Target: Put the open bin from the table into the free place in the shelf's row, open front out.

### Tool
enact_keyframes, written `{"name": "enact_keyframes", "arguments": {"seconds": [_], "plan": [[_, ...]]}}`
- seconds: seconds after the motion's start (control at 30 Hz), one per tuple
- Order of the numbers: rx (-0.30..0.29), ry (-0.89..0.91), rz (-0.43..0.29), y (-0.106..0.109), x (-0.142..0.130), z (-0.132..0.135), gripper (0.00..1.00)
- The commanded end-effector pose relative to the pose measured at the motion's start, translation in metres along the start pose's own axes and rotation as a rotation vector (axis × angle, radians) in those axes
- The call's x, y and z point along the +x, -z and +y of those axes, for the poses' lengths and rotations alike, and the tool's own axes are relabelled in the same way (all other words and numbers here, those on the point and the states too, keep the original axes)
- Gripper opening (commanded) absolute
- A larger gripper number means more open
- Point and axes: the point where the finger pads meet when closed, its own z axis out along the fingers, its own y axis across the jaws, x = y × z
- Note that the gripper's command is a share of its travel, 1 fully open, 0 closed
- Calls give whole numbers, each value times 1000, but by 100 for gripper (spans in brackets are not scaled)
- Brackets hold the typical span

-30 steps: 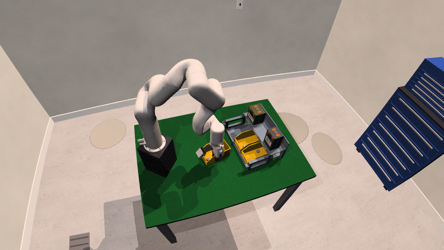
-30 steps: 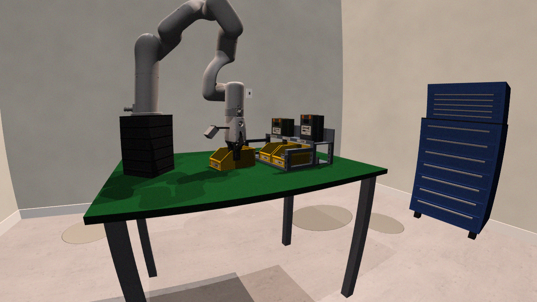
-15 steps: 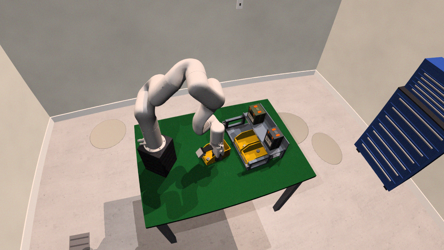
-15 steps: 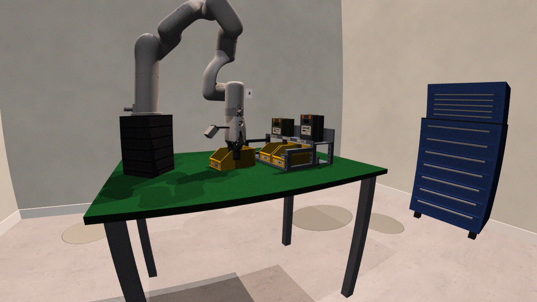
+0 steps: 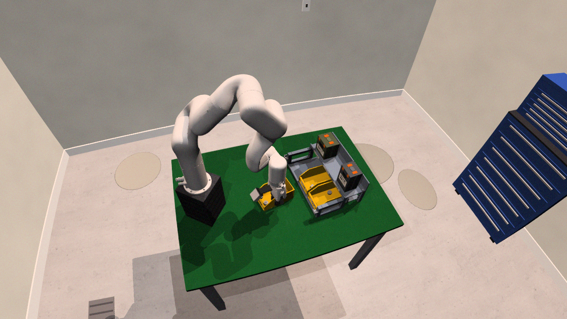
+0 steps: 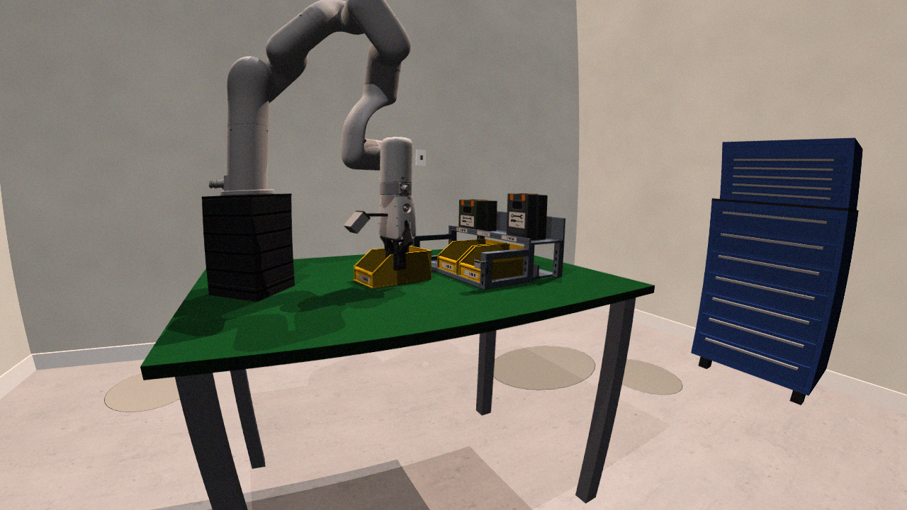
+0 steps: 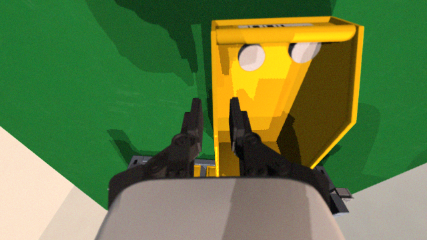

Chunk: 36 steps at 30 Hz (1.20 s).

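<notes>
Wrist view: my fingers (image 5: 278,201) (image 6: 399,256) straddle the bin's side wall, partly open, gripping nothing.
The bin (image 5: 290,189) (image 6: 415,266) (image 7: 356,77) stands on the green table (image 5: 253,258) (image 6: 380,323) (image 7: 67,83), two round parts (image 7: 251,57) inside, near the shelf (image 5: 323,211) (image 6: 507,255).

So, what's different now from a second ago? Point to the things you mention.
Nothing visibly changed: in the top and exterior views, the arm, the end effector (image 5: 278,201) (image 6: 399,263) (image 7: 215,109) and the yellow bin (image 5: 290,190) (image 6: 417,267) (image 7: 320,100) on the table are where they were. Nothing was visibly taken hold of or let go. Whether the fingers shifted slightly, I can't tell; there is no earlier close-up.
</notes>
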Motion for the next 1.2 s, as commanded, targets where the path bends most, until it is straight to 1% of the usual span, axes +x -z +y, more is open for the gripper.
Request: {"name": "enact_keyframes", "arguments": {"seconds": [0.0,0.47,0.5,1.17], "plan": [[1,0,-3,1,-1,-1,28],[1,0,-3,1,-1,-1,28],[1,0,-3,1,-1,-1,0],[1,0,-3,1,-1,-1,0]]}}
